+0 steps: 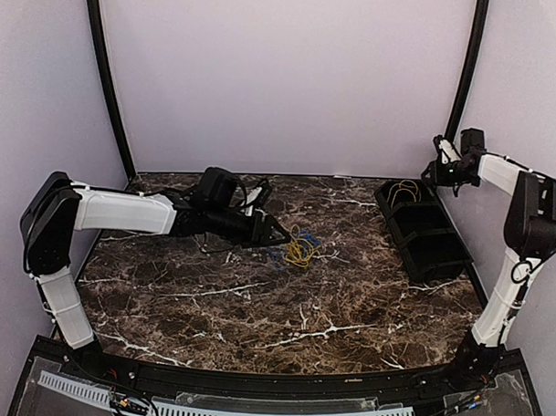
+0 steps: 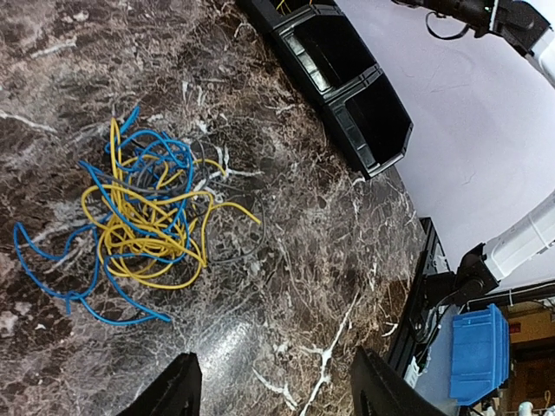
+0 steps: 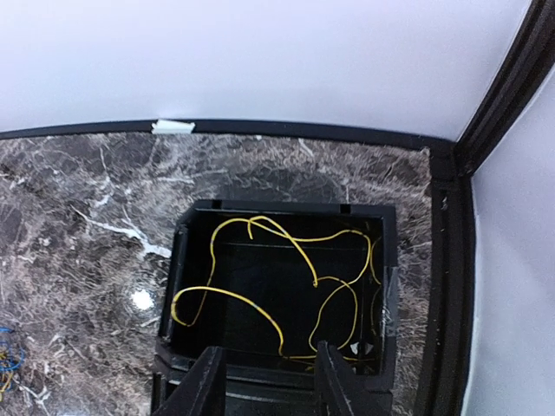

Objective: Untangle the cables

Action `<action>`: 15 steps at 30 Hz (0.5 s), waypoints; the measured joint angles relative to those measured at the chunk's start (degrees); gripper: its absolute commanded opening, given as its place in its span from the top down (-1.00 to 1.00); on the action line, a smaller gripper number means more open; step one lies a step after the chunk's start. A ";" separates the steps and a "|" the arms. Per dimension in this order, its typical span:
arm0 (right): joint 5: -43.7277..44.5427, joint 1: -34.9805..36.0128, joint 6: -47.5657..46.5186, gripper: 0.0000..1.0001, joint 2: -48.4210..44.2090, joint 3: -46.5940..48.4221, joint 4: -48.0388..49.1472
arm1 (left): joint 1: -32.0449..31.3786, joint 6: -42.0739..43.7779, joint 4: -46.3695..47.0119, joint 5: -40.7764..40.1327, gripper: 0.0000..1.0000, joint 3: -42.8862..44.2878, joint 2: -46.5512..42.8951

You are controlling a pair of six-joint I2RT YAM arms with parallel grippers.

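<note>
On the left, our left jaws hang partly open and empty, near the yellow and blue cable tangle (image 2: pixel 143 221) on the marble surface (image 2: pixel 286 260). Over right, our right jaws sit partly apart, empty, above the black bin (image 3: pixel 178 260) with yellow cables (image 3: pixel 227 295) inside.

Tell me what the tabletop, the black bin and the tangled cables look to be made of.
Tabletop: polished marble or a marble-print laminate; it is brown with white veins and a glare spot. Black bin: moulded plastic, slightly shiny, with thin even walls. Cables: probably wire in smooth yellow and blue plastic sleeving; they hold loose springy loops.
</note>
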 measured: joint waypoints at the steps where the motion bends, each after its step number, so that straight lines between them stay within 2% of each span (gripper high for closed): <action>1: 0.28 0.00 -0.22 0.23 -2.60 -1.07 0.15 | 0.00 0.66 -0.52 -0.90 -0.24 0.00 -0.85; 5: -0.11 0.02 -0.39 0.20 -11.72 -5.18 1.27 | 0.00 2.73 -2.29 -4.83 -0.22 -0.02 -4.44; 9: -5.49 0.85 -1.36 0.18 -18.62 -13.79 4.63 | 0.00 4.28 -2.38 -10.08 -0.11 -0.72 -7.37; 15: -16.26 8.55 -3.13 0.20 -20.94 -28.09 7.87 | 0.00 5.35 -2.80 -14.82 -0.07 -0.92 -6.21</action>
